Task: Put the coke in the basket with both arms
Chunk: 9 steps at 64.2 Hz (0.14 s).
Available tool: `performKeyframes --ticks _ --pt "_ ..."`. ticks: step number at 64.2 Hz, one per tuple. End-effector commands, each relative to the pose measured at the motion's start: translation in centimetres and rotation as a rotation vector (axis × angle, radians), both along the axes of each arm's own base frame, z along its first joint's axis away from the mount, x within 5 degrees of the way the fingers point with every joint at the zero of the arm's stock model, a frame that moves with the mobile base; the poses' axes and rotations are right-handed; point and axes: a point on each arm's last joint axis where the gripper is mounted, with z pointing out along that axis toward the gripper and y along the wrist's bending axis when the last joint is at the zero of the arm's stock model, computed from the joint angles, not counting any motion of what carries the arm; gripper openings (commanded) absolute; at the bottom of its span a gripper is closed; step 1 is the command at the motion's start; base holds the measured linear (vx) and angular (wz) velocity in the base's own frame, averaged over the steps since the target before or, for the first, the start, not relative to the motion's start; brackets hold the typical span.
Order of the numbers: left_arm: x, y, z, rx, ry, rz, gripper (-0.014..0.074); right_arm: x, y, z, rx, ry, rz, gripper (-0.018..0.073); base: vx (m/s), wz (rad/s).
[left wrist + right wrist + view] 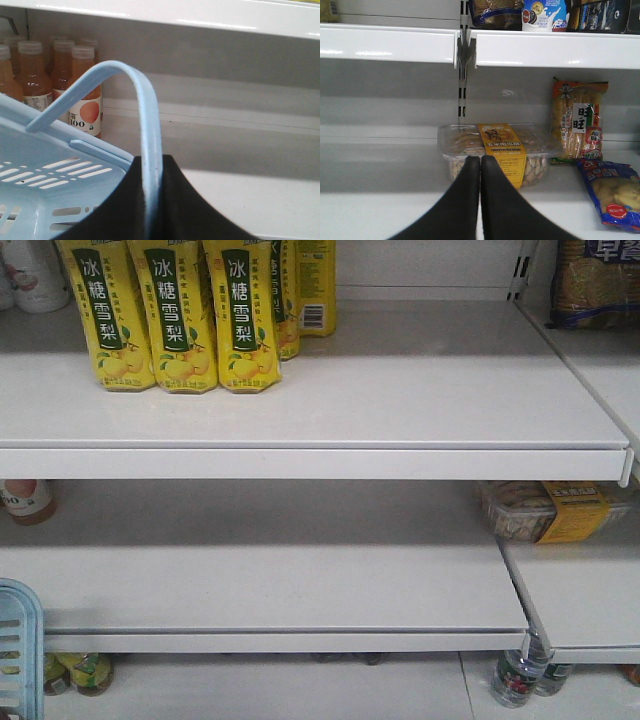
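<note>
I see yellow pear-drink cartons (175, 315) at the upper shelf's (400, 390) back left. On my left wrist cam, orange juice bottles (82, 90) stand at a shelf's back left. Right wrist cam: clear biscuit tub (495, 152) mid-shelf, rice-cracker pack (579, 120) upright to its right, blue snack bag (612, 192) lying near the front edge.

Three yellow pear-drink cartons (180, 315) up front — perhaps five — one basket (18, 645).
</note>
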Motion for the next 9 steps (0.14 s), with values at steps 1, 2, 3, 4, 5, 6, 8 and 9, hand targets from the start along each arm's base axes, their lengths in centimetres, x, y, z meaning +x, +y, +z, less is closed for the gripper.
performKeyframes --ticks 1,2,3,4,5,6,8,9 --pt "0.03 0.01 1.39 0.044 -0.154 0.001 -0.0006 -0.08 0.03 0.31 -0.018 -0.079 0.0 -0.0009 0.0 0.0" --pt "0.03 0.01 1.39 0.044 -0.154 0.001 -0.0006 -0.08 0.03 0.31 -0.018 -0.079 0.0 -0.0009 0.0 0.0" --pt "0.03 0.01 1.39 0.044 -0.154 0.001 -0.0006 -0.08 0.03 0.31 -0.018 -0.079 0.0 -0.0009 0.0 0.0" --pt "0.03 0.01 1.39 0.044 -0.154 0.001 -0.0006 -0.08 0.03 0.31 -0.018 -0.079 0.0 -0.0009 0.0 0.0" --pt "0.03 0.01 1.39 0.044 -0.154 0.001 -0.0006 -0.08 0.03 0.31 -0.018 -0.079 0.0 -0.0009 0.0 0.0" --pt "0.03 0.01 1.39 0.044 -0.154 0.001 -0.0006 -0.08 0.03 0.31 -0.018 -0.079 0.0 -0.0009 0.0 0.0" --pt "0.03 0.01 1.39 0.044 -0.154 0.001 -0.0006 -0.08 0.03 0.31 -0.018 -0.079 0.0 -0.0009 0.0 0.0" --pt "0.03 0.01 1.39 0.044 -0.154 0.001 -0.0006 -0.08 0.03 0.31 -0.018 -0.079 0.0 -0.0009 0.0 0.0"
